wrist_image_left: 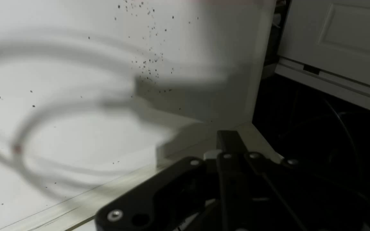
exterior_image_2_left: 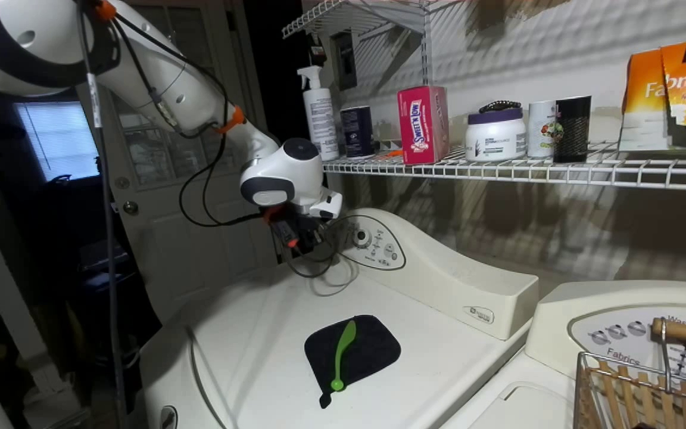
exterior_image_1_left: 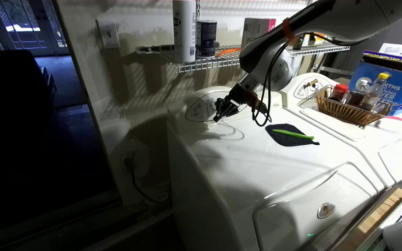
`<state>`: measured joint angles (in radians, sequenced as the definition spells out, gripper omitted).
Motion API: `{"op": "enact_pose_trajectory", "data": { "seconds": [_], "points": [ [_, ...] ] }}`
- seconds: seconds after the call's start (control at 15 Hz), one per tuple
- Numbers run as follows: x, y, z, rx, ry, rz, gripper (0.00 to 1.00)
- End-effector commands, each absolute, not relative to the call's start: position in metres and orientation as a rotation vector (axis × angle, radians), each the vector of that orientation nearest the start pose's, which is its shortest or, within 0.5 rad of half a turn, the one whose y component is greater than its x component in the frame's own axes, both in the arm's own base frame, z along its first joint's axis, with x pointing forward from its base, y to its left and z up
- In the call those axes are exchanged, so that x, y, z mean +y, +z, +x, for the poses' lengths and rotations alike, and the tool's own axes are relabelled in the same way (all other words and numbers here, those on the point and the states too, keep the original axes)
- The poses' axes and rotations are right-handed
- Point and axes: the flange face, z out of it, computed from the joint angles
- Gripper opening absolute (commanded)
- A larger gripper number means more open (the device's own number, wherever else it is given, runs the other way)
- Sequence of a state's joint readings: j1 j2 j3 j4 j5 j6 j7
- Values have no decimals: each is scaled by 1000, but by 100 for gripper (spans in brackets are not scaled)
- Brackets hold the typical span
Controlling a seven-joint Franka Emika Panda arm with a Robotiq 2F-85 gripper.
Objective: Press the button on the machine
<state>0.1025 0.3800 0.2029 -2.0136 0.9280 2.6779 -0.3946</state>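
The machine is a large white boxy appliance (exterior_image_1_left: 236,170) with a smooth top; it also shows in an exterior view (exterior_image_2_left: 248,333) and fills much of the wrist view (wrist_image_left: 75,128). Its raised control panel (exterior_image_1_left: 197,109) stands at the back. An exterior view shows its round dial (exterior_image_2_left: 361,237) with several small buttons (exterior_image_2_left: 389,250) beside it. My gripper (exterior_image_1_left: 216,118) is shut and empty, pointing down in front of the panel. Its fingers (wrist_image_left: 231,141) lie together in the wrist view. Whether they touch the panel I cannot tell. The dial is not clearly visible behind the gripper in an exterior view.
A dark pot holder (exterior_image_1_left: 284,141) with a green knife (exterior_image_1_left: 293,134) lies on the machine's top. A second white appliance (exterior_image_1_left: 340,123) adjoins it and bears a basket (exterior_image_1_left: 354,111) with bottles. A wire shelf (exterior_image_2_left: 521,173) with containers hangs above the panel.
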Motion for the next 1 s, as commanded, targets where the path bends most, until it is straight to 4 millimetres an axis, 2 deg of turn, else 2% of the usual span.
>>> {"op": "enact_pose_trajectory", "data": {
  "seconds": [0.0, 0.47, 0.93],
  "points": [
    [161, 275, 627, 175, -405, -2500, 0],
    [149, 255, 646, 208, -452, -2522, 0],
    [142, 249, 656, 250, -493, -2526, 0]
  ]
}}
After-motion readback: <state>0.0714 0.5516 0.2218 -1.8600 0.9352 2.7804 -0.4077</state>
